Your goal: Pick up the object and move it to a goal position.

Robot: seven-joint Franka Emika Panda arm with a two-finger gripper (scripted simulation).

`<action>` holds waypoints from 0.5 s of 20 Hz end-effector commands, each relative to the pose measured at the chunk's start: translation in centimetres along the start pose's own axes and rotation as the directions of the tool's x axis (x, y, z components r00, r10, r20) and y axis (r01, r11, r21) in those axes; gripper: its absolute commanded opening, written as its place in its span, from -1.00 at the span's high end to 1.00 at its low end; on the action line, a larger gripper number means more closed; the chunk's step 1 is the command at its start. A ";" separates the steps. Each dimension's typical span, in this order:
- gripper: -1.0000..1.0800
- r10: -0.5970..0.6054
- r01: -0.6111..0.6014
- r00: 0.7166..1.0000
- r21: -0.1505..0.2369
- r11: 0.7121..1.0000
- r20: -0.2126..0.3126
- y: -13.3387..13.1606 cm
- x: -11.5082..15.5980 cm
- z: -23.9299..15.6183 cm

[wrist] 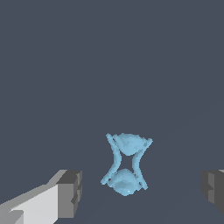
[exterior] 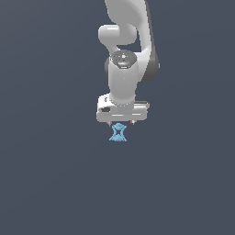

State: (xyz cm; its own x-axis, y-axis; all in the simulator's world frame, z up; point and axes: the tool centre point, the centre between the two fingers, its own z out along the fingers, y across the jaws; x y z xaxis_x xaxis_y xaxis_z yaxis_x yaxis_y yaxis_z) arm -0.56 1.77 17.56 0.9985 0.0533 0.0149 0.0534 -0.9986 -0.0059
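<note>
The object [exterior: 118, 132] is a small light-blue item with a pinched waist and flared jagged ends, lying on the dark grey surface. In the exterior view it sits just below the white hand of my gripper [exterior: 121, 123], whose fingers are mostly hidden by the hand. The wrist view shows the object [wrist: 126, 164] between my two grey fingertips [wrist: 72, 192], which stand wide apart on either side without touching it. My gripper [wrist: 142, 192] is open and holds nothing.
A flat dark grey surface [exterior: 46, 174] fills both views. The white arm [exterior: 126, 41] rises above the hand in the exterior view. No goal marker shows.
</note>
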 end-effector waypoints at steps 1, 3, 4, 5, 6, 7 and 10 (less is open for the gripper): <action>-0.92 0.000 0.000 1.000 0.000 1.000 0.000 0.0 0.0 0.0; -0.92 -0.003 0.003 1.000 -0.001 1.000 0.002 0.0 -0.1 0.1; -0.92 -0.008 0.008 1.000 -0.001 1.000 0.005 -0.1 -0.1 0.1; -0.92 -0.014 0.014 1.000 -0.002 1.000 0.009 -0.1 -0.2 0.2; -0.92 -0.021 0.021 1.000 -0.003 1.000 0.014 -0.2 -0.3 0.3; -0.92 -0.029 0.029 0.999 -0.005 1.000 0.018 -0.2 -0.4 0.4; -0.92 -0.043 0.043 0.999 -0.006 0.999 0.025 -0.3 -0.5 0.3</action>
State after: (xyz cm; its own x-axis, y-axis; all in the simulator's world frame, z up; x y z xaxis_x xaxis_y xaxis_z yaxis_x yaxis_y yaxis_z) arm -1.07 2.05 17.17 0.9960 0.0891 -0.0066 0.0891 -0.9960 0.0000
